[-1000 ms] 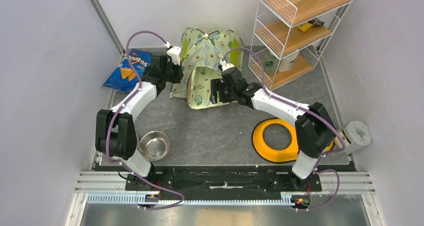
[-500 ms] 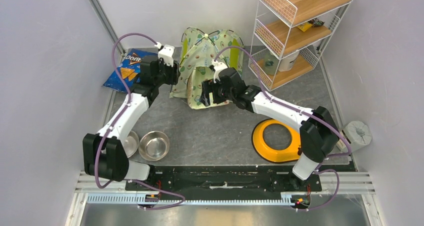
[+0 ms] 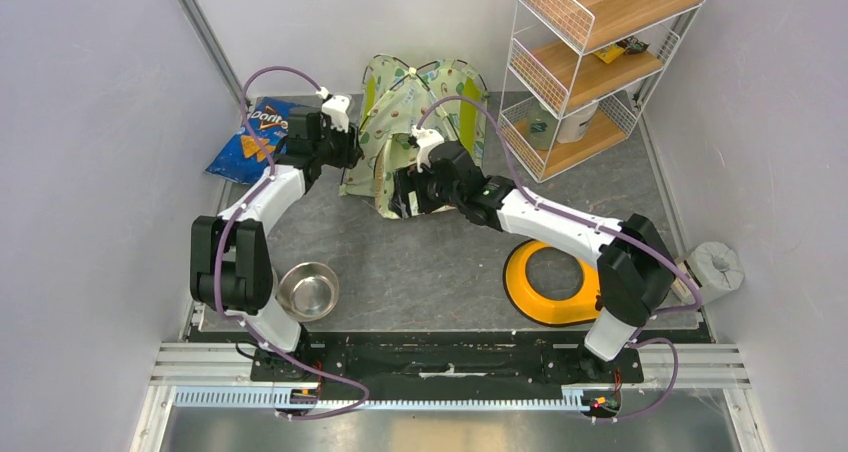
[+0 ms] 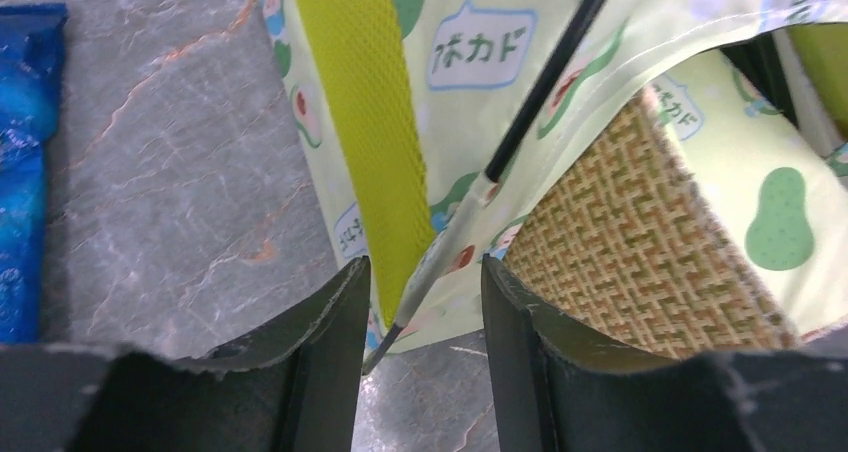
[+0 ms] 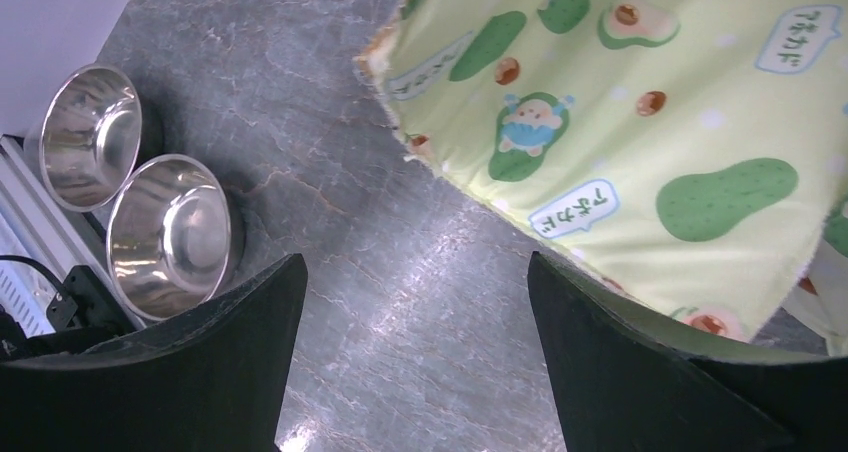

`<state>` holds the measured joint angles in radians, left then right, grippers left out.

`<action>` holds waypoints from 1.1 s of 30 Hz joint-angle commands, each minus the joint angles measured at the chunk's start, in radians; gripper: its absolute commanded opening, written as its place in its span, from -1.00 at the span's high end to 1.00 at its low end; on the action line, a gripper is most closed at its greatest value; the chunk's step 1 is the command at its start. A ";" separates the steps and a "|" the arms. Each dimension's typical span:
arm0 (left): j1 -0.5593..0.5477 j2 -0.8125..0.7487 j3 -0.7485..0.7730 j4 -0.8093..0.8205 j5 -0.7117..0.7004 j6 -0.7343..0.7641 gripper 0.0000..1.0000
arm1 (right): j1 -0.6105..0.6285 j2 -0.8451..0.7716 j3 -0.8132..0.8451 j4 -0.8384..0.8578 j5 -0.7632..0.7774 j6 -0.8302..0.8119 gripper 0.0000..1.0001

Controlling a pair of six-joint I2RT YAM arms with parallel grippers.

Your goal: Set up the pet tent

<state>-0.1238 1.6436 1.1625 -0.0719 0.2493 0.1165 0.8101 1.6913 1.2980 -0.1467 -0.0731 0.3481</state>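
the pet tent [image 3: 405,97] sits mid-back on the counter [image 3: 430,272]. left jaws half open astride its black pole [image 4: 520,132], not clamped; right jaws wide, empty. i'd grip the pole low and flex it gently.

The blue chip bag [image 3: 255,142] says Doritos, though the arm cuts off the last letters. The pet tent [image 4: 690,17] print has little speech bubbles [image 4: 478,44] in Japanese katakana, looks like アボカド. Same bubbles are on the avocado-print fabric [image 5: 620,122] in the right wrist view.
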 commanded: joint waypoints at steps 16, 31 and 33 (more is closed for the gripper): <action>-0.017 -0.196 -0.159 0.083 0.169 -0.082 0.96 | 0.086 0.140 0.029 0.305 0.458 -0.074 -0.68; -0.033 -0.237 -0.164 -0.043 0.236 -0.058 0.96 | 0.081 0.237 -0.002 0.411 0.429 -0.054 1.00; -0.033 -0.235 -0.161 -0.046 0.254 -0.067 0.96 | 0.077 0.303 0.061 0.431 0.486 -0.030 1.00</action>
<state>-0.1528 1.4277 0.9829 -0.1089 0.4278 0.0879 0.8955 1.8843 1.2812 0.1970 0.3344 0.2775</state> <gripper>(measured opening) 0.044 0.033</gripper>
